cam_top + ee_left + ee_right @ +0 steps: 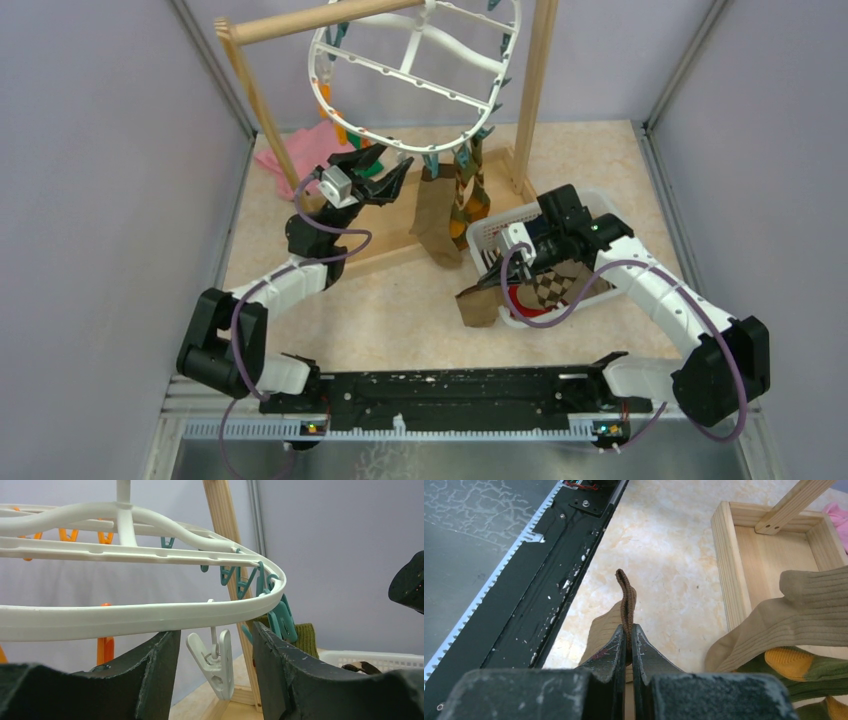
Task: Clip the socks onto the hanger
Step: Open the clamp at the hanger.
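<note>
The white oval hanger [415, 70] hangs from a wooden pole. A tan sock [432, 225] and an olive sock with orange patches [468, 200] dangle from its near rim. My left gripper [393, 160] is raised just under that rim. In the left wrist view it is open [215, 645], with a white clip [216, 665] hanging between the fingers and touching neither. My right gripper [629, 630] is shut on the cuff of another tan sock [626, 595], which hangs down beside the basket [478, 305]. An argyle sock [550, 285] and a red sock [517, 300] lie in the basket.
The white slotted basket [485, 235] stands right of centre. The wooden rack's flat base [736, 570] and its uprights [530, 95] frame the hanger. Pink cloth [300, 150] lies at the back left. Teal clips [280, 620] and orange clips [104, 650] hang along the ring.
</note>
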### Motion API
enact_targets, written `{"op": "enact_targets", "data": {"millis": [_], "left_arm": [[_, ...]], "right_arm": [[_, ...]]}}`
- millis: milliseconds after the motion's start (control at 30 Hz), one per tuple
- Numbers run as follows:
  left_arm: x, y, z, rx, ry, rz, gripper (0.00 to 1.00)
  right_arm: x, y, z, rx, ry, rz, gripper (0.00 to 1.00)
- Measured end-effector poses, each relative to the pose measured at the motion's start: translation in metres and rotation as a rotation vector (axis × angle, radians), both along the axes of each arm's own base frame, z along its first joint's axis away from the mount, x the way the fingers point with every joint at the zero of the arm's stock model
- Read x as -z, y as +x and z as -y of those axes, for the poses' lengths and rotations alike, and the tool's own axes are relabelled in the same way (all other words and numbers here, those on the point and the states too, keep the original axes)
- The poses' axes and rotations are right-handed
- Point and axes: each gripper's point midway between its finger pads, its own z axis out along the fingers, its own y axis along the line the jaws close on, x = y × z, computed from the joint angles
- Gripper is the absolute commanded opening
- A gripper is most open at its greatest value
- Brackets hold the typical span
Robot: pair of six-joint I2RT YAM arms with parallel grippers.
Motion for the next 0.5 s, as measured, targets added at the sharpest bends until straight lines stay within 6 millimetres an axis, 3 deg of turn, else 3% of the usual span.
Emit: {"op": "enact_targets", "data": {"millis": [500], "left_arm": [[0.0098,0.0079,0.0061,0.01,0.017,-0.055,0.58]], "right_arm": [[-0.0028,-0.0017,0.0009,-0.002,0.005,0.012,0.0]]}}
